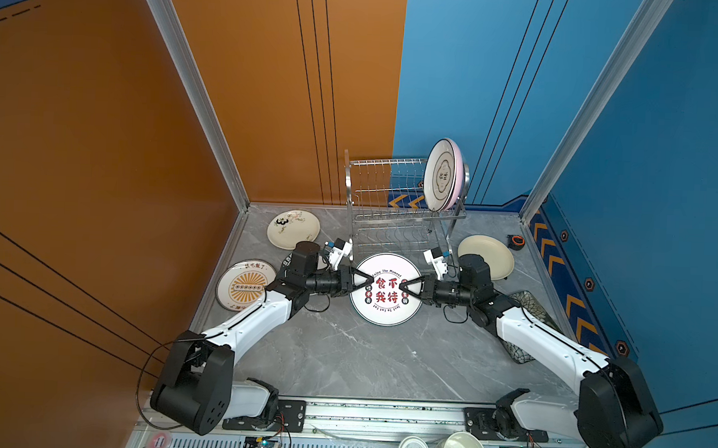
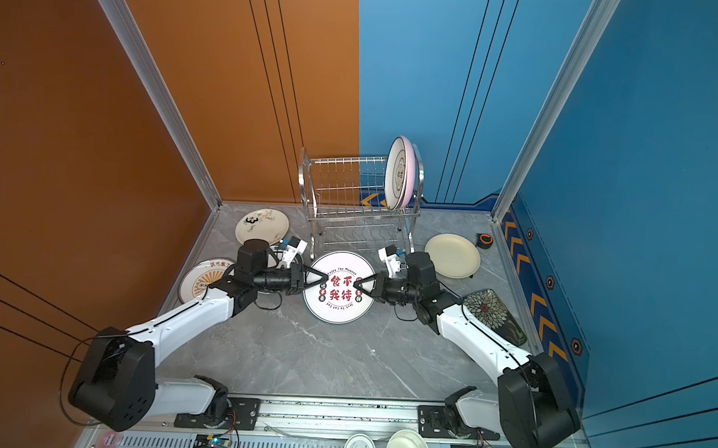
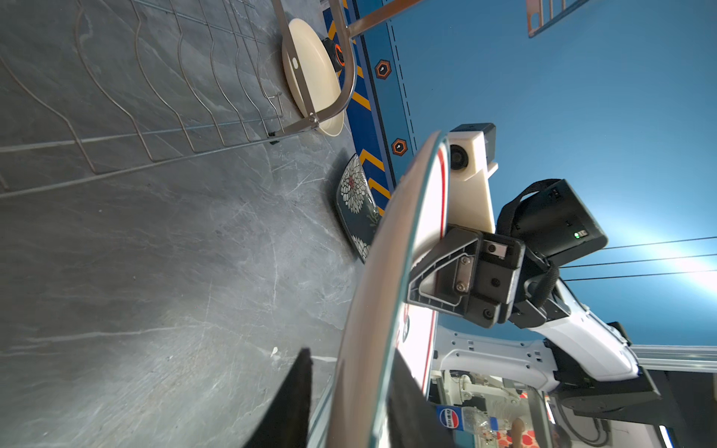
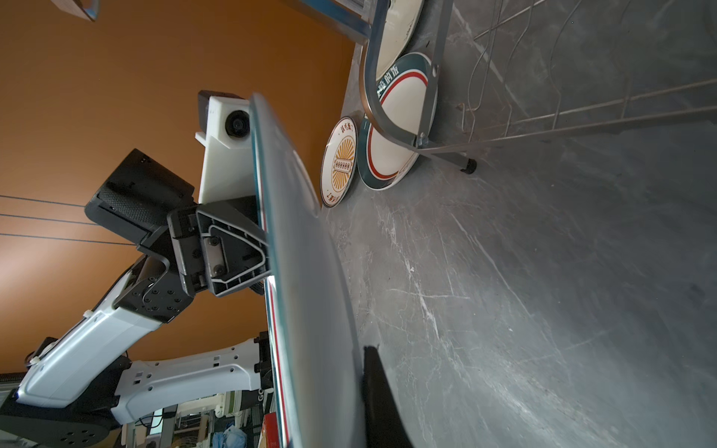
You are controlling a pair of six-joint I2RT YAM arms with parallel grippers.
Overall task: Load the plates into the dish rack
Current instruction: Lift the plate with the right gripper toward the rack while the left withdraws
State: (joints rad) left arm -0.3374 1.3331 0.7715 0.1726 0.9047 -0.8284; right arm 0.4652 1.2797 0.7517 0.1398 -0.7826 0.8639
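Observation:
A white plate with a dark rim and red characters (image 1: 385, 288) hangs level well above the table, in front of the dish rack (image 1: 395, 201). My right gripper (image 1: 401, 285) is shut on its right rim, with a finger (image 4: 378, 388) pressed under it. My left gripper (image 1: 370, 280) straddles the left rim, open; its lower finger (image 3: 298, 391) stands off the underside. Two plates stand in the rack's top tier at the right: a dark-rimmed white one (image 1: 440, 174) and a pink one (image 1: 460, 171).
Flat on the table lie a panda plate (image 1: 294, 229), an orange sunburst plate (image 1: 244, 284), a plain cream plate (image 1: 489, 249) and a black floral plate (image 1: 526, 301) under the right arm. A green-rimmed plate (image 4: 395, 128) lies under the left arm. A tape measure (image 1: 516, 241) sits far right.

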